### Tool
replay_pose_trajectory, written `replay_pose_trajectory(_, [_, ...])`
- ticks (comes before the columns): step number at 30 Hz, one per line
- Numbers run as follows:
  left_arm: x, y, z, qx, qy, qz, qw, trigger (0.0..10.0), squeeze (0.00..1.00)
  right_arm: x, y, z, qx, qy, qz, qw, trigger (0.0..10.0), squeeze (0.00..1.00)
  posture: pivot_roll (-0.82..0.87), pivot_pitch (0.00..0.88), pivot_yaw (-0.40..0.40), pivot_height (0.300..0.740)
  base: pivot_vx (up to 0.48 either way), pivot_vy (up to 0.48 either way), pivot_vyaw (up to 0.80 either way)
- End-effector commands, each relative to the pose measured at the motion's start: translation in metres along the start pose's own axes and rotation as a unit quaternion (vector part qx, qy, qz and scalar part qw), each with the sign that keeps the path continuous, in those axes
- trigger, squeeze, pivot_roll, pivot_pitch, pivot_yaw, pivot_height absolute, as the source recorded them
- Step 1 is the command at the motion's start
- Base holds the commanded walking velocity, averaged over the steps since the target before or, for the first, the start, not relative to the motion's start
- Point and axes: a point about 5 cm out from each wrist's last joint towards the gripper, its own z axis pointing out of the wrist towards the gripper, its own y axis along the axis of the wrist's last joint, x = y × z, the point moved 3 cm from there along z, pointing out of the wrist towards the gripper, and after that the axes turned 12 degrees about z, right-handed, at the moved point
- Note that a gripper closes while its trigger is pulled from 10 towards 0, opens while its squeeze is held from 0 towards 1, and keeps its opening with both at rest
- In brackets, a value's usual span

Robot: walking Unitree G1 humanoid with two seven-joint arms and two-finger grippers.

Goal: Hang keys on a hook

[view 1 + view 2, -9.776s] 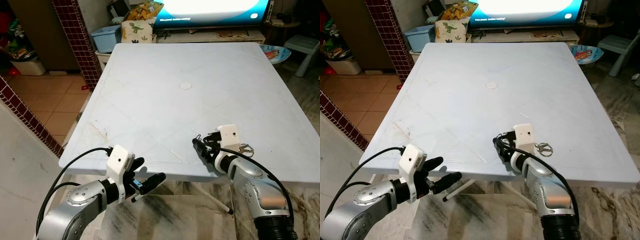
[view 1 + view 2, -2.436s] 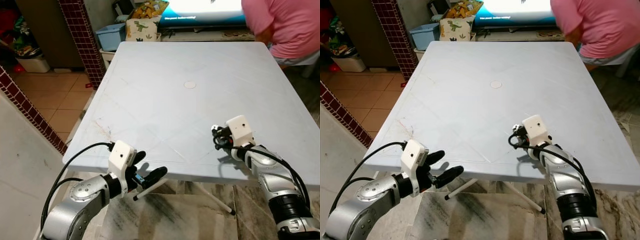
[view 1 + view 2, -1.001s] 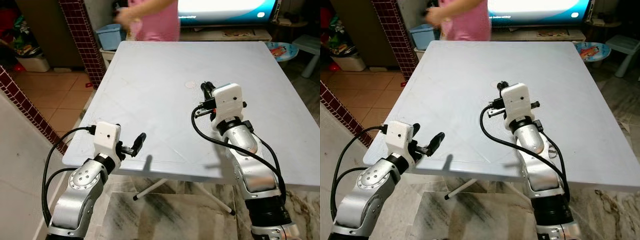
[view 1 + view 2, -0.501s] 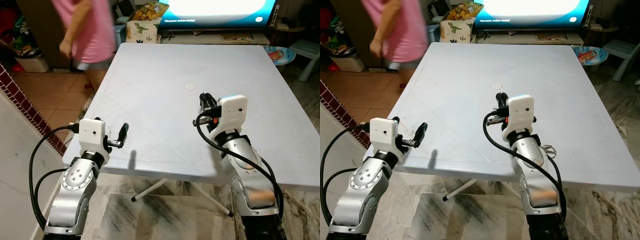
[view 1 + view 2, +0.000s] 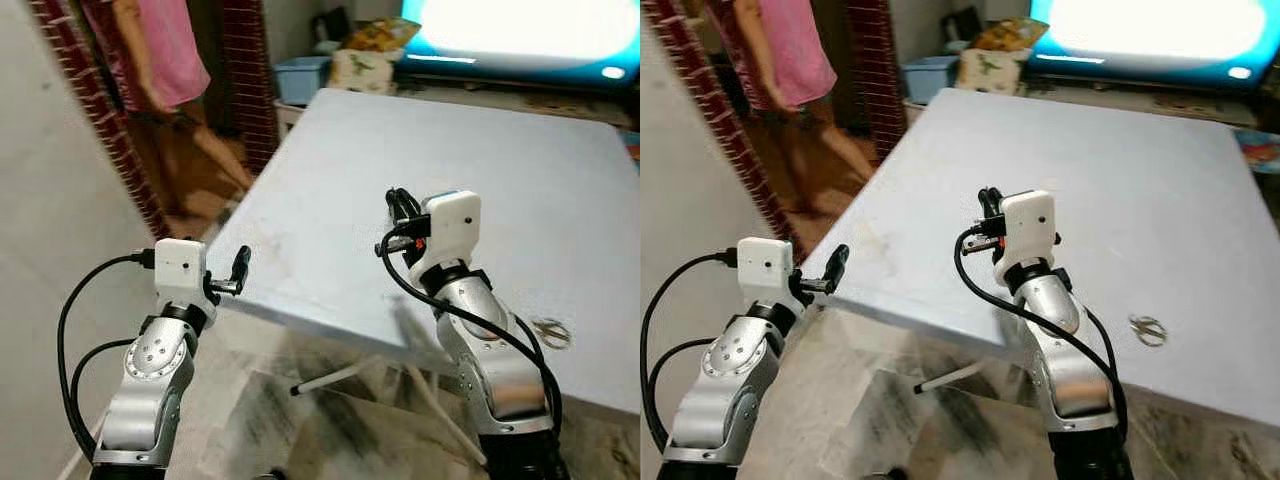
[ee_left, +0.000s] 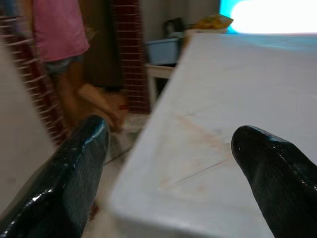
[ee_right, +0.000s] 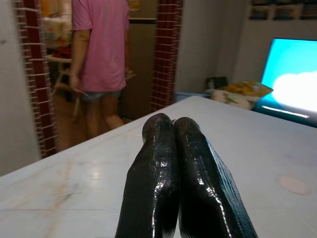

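My right gripper point(image 7: 173, 148) is raised above the white table point(image 5: 520, 170), its two black fingers pressed tight together with nothing between them. The keys point(image 5: 1148, 329) lie flat on the table near its front edge, well apart from that gripper. My left gripper point(image 6: 168, 163) hangs beside the table's corner, fingers spread wide. A person in pink point(image 5: 790, 50) stands past the brick pillar point(image 5: 875, 70)

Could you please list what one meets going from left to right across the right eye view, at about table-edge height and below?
Left gripper off the table's near-left corner → right gripper, raised above the tabletop with its fingers pressed together → keys, lying flat on the table near its front edge.
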Motion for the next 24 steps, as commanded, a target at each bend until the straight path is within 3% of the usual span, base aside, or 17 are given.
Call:
replay_pose_trajectory(1, [0.0052,-0.0004,0.0017,0.001,0.012,0.008,1.000,10.0,0.00,0.0046,0.0081,0.0016,-0.012,0.008,0.000,1.000,10.0,0.00,-0.01,0.020,0.048,0.740,0.000,0.000,0.80])
replay_pose_trajectory(24, [0.0124,-0.0002,0.0033,0.006,0.034,0.018,0.999,10.0,0.00,0.0058,0.0054,0.0034,-0.006,0.010,0.011,1.000,10.0,0.00,0.00,0.032,0.055,0.740,0.000,0.000,0.80])
